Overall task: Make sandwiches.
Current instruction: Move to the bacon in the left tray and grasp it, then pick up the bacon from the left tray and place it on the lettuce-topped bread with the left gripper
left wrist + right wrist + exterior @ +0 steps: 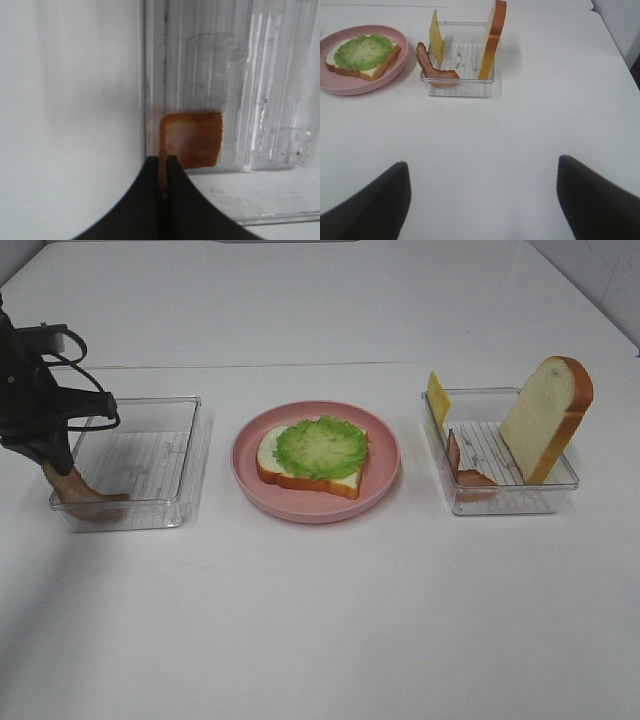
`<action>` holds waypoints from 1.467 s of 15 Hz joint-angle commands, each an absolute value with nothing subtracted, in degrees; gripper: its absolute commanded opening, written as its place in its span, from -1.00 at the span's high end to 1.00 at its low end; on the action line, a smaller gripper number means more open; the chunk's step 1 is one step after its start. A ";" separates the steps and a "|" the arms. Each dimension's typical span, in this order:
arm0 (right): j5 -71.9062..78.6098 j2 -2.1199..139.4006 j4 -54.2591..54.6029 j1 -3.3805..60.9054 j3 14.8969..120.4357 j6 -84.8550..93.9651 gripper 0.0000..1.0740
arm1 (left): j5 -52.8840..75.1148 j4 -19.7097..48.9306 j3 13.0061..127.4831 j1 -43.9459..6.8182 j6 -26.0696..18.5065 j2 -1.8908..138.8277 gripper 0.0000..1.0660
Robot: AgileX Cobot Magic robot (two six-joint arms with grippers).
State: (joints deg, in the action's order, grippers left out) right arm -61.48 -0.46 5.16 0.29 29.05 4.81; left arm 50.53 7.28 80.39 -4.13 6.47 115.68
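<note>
Half-built sandwich (318, 450); bacon strip (88, 502) in the left hand (60, 472)
The sandwich sat on the pink plate (250, 472), one slice under lettuce; the left hand was clamped on the bacon strip at the left tray's (190, 455) corner wall; cheese (438, 395) and top slice (548, 415) waited in the right tray (500, 503); the right hand (482, 192) hung open over free tabletop (320, 630).

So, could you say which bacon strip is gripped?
The bacon strip in the left tray, pinched by the left fingers; the other strip leans untouched in the right tray.
</note>
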 commanded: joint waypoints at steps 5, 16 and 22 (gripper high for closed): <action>-60.79 -1.15 4.98 -0.11 28.99 5.39 -0.41 | 48.41 27.96 81.19 -4.01 -5.79 113.10 1.00; -60.79 -1.15 4.98 -0.11 28.99 5.39 -0.41 | 40.68 75.29 82.39 -18.11 -35.07 115.97 1.00; -60.79 -1.15 4.98 -0.11 28.99 5.39 -0.41 | 41.48 77.23 95.51 -23.32 -34.03 127.94 1.00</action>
